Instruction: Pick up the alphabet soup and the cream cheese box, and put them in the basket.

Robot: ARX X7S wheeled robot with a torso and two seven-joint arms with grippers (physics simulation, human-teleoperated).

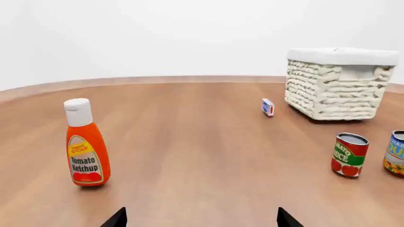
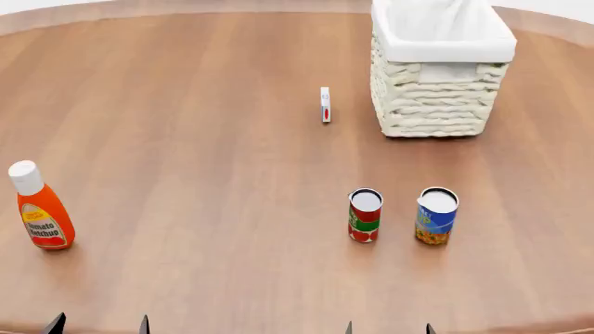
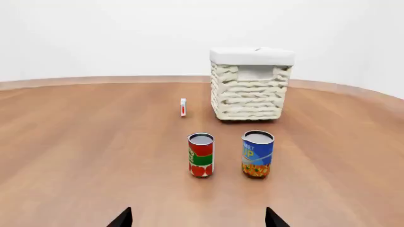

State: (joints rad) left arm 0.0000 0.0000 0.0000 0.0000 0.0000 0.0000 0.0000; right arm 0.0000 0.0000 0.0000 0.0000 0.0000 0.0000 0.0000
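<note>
The alphabet soup (image 2: 436,216), a blue can with a yellow lower band, stands upright near the table's front right; it also shows in the right wrist view (image 3: 258,153). The cream cheese box (image 2: 325,104), small, white and set on edge, stands just left of the basket (image 2: 432,97). That basket is cream-white wicker with a white lining. My left gripper (image 2: 99,325) and right gripper (image 2: 389,328) hang at the near edge, both open and empty, well short of the cans. The right gripper (image 3: 198,218) faces the two cans. The left gripper (image 1: 202,220) faces bare wood.
A red and green tomato can (image 2: 365,216) stands close to the left of the soup. An orange ketchup bottle (image 2: 42,216) stands at the front left. The round wooden table (image 2: 204,139) curves away at the back.
</note>
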